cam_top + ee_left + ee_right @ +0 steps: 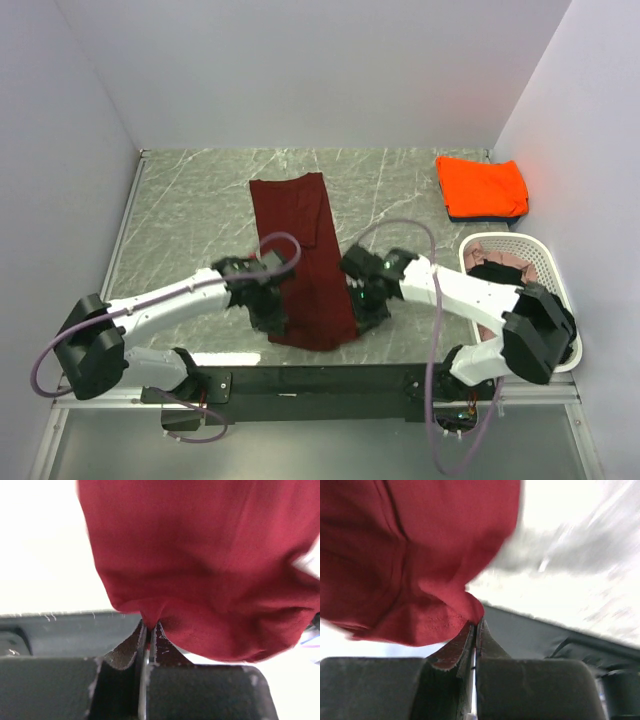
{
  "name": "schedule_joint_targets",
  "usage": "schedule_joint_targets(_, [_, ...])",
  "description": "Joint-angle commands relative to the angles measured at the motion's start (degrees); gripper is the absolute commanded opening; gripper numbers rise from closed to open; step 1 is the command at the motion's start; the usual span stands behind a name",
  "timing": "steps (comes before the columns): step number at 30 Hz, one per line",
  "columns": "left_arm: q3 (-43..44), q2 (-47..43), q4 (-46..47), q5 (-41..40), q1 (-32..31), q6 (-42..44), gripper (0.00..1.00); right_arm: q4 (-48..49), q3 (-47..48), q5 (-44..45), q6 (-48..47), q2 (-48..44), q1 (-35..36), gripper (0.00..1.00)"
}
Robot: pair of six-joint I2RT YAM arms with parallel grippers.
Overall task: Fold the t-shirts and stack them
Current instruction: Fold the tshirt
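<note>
- Marble surface [190,190] between white walls carries the maroon shirt [300,230], folded into a long strip down its middle.
- My left hand [149,630] is clamped on the shirt's near left corner.
- My right hand [475,626] is pinched tight on the near right corner.
- Orange shirt [482,183] lies folded on a blue shirt [485,216] at the far right, beyond the basket [548,262].
</note>
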Motion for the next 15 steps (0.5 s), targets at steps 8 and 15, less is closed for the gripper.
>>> schedule_joint_targets(8, [14.4, 7.2, 0.0, -10.4, 16.3, 19.0, 0.01, -2.1, 24.4, 6.4, -15.5, 14.5, -12.2, 0.00])
schedule_joint_targets(15, [17.1, 11.5, 4.0, -12.6, 20.9, 22.7, 0.01, -2.4, 33.6, 6.4, -18.4, 22.8, -15.2, 0.00])
